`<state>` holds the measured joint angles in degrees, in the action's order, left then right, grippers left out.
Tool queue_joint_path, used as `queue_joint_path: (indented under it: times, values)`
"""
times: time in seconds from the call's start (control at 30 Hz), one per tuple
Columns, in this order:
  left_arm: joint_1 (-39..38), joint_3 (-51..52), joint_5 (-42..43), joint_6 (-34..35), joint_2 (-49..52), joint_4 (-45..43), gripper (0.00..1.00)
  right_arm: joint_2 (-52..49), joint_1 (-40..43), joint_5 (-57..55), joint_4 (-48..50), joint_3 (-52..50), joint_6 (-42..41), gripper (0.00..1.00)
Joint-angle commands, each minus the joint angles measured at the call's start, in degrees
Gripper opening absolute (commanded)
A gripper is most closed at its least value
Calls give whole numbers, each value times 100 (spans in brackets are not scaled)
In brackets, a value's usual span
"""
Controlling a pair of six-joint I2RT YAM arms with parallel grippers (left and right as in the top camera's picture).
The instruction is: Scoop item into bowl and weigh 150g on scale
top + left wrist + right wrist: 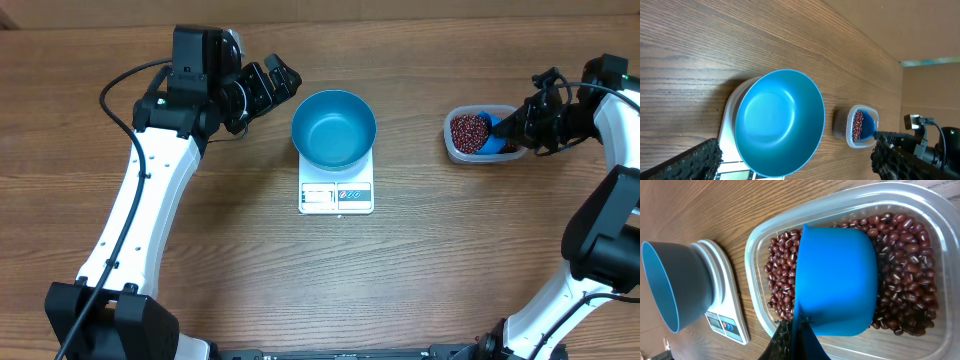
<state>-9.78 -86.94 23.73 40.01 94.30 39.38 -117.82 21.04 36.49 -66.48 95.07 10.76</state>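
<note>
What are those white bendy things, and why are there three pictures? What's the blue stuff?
Those are two robot arms at a wooden table. One picture looks down from above; the other two come from little cameras on each arm's wrist. A blue bowl, empty, sits on a white kitchen scale. Off to one side, a clear tub holds red-brown beans. The right gripper is shut on a small blue scoop down in the beans. The left gripper waits open beside the bowl, holding nothing.

Glossy blue bowl (334, 128), clear plastic tub (462, 150), wood-grain table (420, 270)
</note>
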Motion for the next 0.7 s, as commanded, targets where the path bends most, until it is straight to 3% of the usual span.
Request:
queue_joint_path:
  times: [0.0, 0.23, 0.5, 0.67]
  values:
    - [-33, -15, -31, -149, 9, 33, 100, -192, -15, 227, -37, -138, 24, 4]
    - [-33, -15, -35, -212, 9, 376, 100, -192, 245, 820, -168, -138, 319, 4]
    - [-83, -15, -33, -1307, 9, 608, 100, -192, 348, 820, -111, -138, 319, 4]
    - [-85, -15, -35, -1519, 9, 800, 100, -195, 295, 815, 98, -350, 317, 4]
